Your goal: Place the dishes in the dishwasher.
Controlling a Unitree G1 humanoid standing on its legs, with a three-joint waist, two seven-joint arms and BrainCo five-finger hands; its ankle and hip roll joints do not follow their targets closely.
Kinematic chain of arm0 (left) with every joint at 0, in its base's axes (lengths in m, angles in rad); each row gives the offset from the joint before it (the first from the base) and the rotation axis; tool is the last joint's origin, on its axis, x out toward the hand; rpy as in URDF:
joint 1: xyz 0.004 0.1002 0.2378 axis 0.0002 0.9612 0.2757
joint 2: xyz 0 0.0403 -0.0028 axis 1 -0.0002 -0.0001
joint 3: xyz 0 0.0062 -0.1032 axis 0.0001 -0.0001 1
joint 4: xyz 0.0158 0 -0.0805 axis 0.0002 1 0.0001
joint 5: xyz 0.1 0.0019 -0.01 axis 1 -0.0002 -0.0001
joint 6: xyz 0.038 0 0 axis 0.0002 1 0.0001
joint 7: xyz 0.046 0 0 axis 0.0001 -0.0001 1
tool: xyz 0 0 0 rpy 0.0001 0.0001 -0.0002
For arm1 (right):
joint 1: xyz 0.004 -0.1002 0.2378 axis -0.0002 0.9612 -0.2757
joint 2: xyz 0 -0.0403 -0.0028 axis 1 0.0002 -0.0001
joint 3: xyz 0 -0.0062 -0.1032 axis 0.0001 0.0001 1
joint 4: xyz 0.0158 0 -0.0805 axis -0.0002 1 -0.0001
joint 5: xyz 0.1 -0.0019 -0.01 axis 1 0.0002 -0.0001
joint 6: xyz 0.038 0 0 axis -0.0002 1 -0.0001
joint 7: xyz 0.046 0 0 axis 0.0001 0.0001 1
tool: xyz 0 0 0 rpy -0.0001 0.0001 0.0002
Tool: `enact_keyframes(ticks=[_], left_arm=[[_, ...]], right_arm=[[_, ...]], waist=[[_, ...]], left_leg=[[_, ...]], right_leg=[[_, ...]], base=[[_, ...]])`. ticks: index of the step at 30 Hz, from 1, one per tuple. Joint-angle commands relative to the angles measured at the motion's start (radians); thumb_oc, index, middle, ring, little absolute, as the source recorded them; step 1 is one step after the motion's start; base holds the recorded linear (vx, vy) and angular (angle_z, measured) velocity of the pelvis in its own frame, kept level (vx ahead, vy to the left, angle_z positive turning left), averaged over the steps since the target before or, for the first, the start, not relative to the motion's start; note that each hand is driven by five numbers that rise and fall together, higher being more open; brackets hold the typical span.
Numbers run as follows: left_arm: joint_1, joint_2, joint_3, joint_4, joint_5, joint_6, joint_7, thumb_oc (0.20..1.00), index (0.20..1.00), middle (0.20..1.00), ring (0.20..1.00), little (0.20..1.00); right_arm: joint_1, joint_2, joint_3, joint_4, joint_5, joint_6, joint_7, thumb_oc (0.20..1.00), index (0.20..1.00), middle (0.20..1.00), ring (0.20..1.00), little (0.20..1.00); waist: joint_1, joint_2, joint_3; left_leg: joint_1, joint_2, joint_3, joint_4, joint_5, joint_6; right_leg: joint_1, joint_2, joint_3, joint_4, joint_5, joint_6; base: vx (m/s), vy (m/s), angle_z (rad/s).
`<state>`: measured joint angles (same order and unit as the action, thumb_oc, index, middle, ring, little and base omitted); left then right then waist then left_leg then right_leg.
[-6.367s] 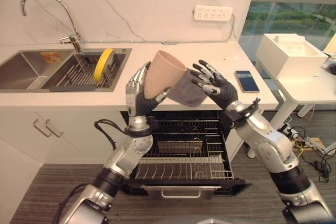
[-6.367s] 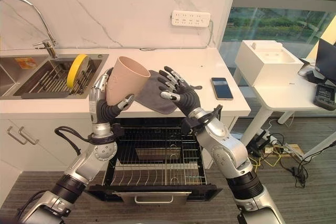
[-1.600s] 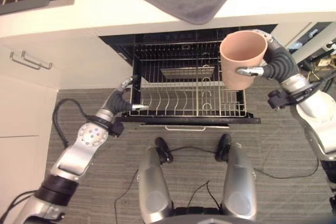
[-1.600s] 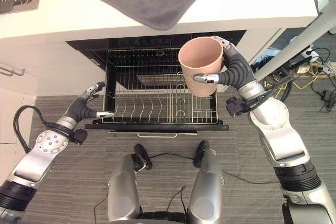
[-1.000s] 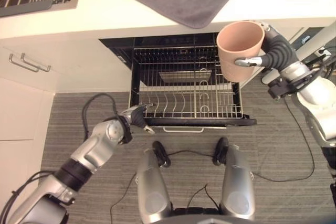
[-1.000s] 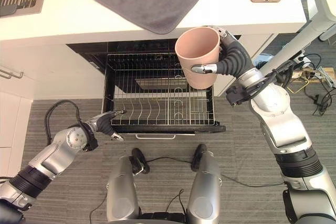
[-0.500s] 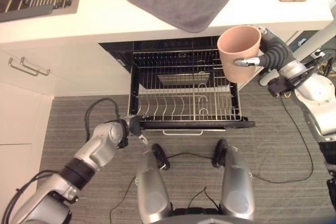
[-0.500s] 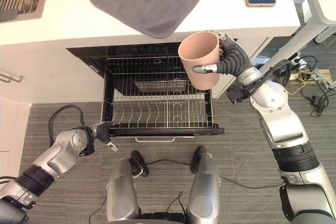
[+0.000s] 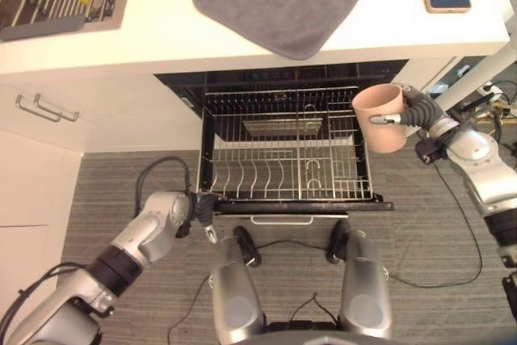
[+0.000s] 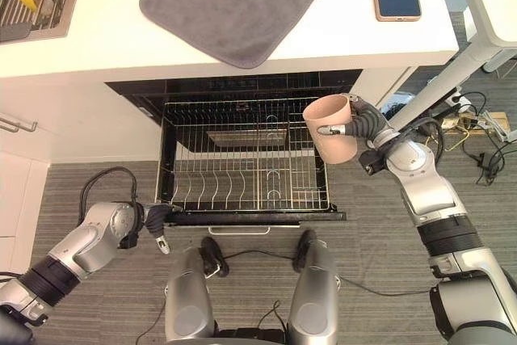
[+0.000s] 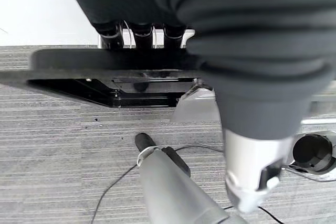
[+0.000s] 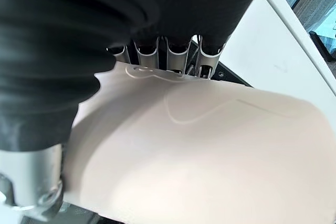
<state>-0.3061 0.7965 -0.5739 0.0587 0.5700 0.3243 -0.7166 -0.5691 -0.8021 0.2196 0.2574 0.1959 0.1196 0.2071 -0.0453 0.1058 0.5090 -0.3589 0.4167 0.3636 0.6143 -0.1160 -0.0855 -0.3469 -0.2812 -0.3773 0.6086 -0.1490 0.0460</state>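
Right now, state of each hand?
Left hand: at the front left corner of the dishwasher rack; fingers cannot be told.
Right hand: shut on the pink cup.

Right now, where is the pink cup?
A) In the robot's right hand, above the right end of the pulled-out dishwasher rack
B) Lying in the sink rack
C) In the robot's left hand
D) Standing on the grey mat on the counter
A: the right hand is curled round the pink cup, held upright over the right end of the dishwasher rack.

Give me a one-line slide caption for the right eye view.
Right hand holds a pink cup upright over the right side of the pulled-out dishwasher rack.
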Motion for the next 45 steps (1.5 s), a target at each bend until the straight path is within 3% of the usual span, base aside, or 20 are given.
enact_keyframes(ticks=[1, 2, 12, 17, 26, 32, 35, 41, 43, 45], left_arm=[[0.259, 0.096, -0.099, -0.011, -0.017, -0.016, -0.098, 1.0, 1.0, 1.0, 1.0, 1.0], [0.264, 0.096, -0.103, -0.011, -0.012, -0.019, -0.086, 1.0, 1.0, 1.0, 1.0, 1.0], [0.279, 0.133, -0.111, -0.041, 0.007, -0.075, -0.063, 1.0, 1.0, 1.0, 1.0, 1.0], [0.264, 0.138, -0.141, -0.068, 0.002, -0.09, -0.028, 1.0, 1.0, 1.0, 1.0, 1.0], [0.233, 0.127, -0.203, -0.108, -0.069, -0.081, 0.06, 1.0, 1.0, 1.0, 1.0, 1.0], [0.221, 0.101, -0.232, -0.133, -0.088, -0.047, 0.101, 1.0, 1.0, 1.0, 1.0, 1.0], [0.219, 0.101, -0.236, -0.135, -0.097, -0.04, 0.116, 1.0, 1.0, 1.0, 1.0, 1.0], [0.201, 0.102, -0.251, -0.141, -0.133, -0.025, 0.15, 1.0, 1.0, 1.0, 1.0, 1.0], [0.196, 0.1, -0.261, -0.133, -0.142, -0.023, 0.169, 1.0, 1.0, 1.0, 1.0, 1.0], [0.194, 0.098, -0.267, -0.124, -0.151, -0.028, 0.183, 1.0, 1.0, 1.0, 1.0, 1.0]], right_arm=[[-0.07, 0.003, -0.028, 0.011, -0.017, -0.046, -0.004, 0.2, 0.2, 0.2, 0.2, 0.2], [-0.071, 0.005, -0.021, 0.034, -0.013, -0.044, -0.009, 0.2, 0.2, 0.2, 0.2, 0.2], [-0.196, 0.043, 0.065, 0.341, 0.039, 0.006, -0.039, 0.2, 0.2, 0.2, 0.2, 0.2], [-0.307, 0.102, 0.098, 0.563, 0.17, 0.117, -0.061, 0.2, 0.2, 0.2, 0.2, 0.2], [-0.465, 0.17, 0.127, 0.862, 0.165, 0.238, -0.066, 0.2, 0.2, 0.2, 0.2, 0.2], [-0.493, 0.176, 0.128, 0.954, 0.153, 0.316, -0.12, 0.2, 0.2, 0.2, 0.2, 0.2], [-0.493, 0.169, 0.137, 0.971, 0.072, 0.319, -0.12, 0.2, 0.2, 0.2, 0.2, 0.2], [-0.51, 0.151, 0.152, 1.009, 0.089, 0.338, -0.193, 0.2, 0.2, 0.2, 0.2, 0.2], [-0.521, 0.146, 0.167, 1.018, 0.011, 0.339, -0.197, 0.2, 0.2, 0.2, 0.2, 0.2], [-0.53, 0.138, 0.17, 1.026, 0.062, 0.358, -0.202, 0.2, 0.2, 0.2, 0.2, 0.2]], waist=[[0.039, 0.005, -0.013], [0.043, 0.004, -0.015], [0.102, 0.034, -0.022], [0.138, 0.057, -0.026], [0.174, 0.095, -0.036], [0.189, 0.115, -0.043], [0.192, 0.117, -0.041], [0.196, 0.128, -0.03], [0.194, 0.127, -0.028], [0.193, 0.129, -0.026]], left_leg=[[-0.111, 0.019, -0.037, 0.026, 0.198, -0.08], [-0.107, 0.014, -0.054, 0.039, 0.181, -0.099], [-0.107, 0.007, -0.069, 0.048, 0.188, -0.097], [-0.093, -0.01, -0.073, 0.041, 0.174, -0.086], [-0.067, -0.035, -0.06, 0.037, 0.15, -0.072], [-0.052, -0.05, -0.062, 0.026, 0.141, -0.066], [-0.057, -0.051, -0.06, 0.029, 0.133, -0.064], [-0.066, -0.061, -0.067, 0.031, 0.124, -0.062], [-0.069, -0.059, -0.066, 0.033, 0.119, -0.061], [-0.072, -0.061, -0.068, 0.034, 0.116, -0.061]], right_leg=[[0.106, -0.016, -0.049, -0.043, -0.121, 0.002], [0.114, -0.017, -0.04, -0.036, -0.141, 0.011], [0.144, -0.027, -0.081, -0.034, -0.146, 0.0], [0.16, -0.036, -0.108, -0.037, -0.145, -0.002], [0.158, -0.059, -0.122, -0.021, -0.151, 0.001], [0.159, -0.072, -0.127, -0.013, -0.156, 0.0], [0.148, -0.081, -0.129, -0.002, -0.157, 0.002], [0.116, -0.102, -0.128, 0.025, -0.162, 0.006], [0.104, -0.109, -0.123, 0.034, -0.163, 0.008], [0.095, -0.114, -0.12, 0.04, -0.164, 0.009]], base=[[0.0, -0.008, 0.05], [0.07, -0.023, 0.07], [0.02, -0.021, 0.07], [0.01, 0.008, 0.07], [0.01, 0.069, 0.06], [0.03, 0.066, 0.03], [-0.01, 0.017, 0.05], [-0.02, 0.014, 0.01], [0.0, 0.0, 0.0], [0.0, 0.0, 0.0]])
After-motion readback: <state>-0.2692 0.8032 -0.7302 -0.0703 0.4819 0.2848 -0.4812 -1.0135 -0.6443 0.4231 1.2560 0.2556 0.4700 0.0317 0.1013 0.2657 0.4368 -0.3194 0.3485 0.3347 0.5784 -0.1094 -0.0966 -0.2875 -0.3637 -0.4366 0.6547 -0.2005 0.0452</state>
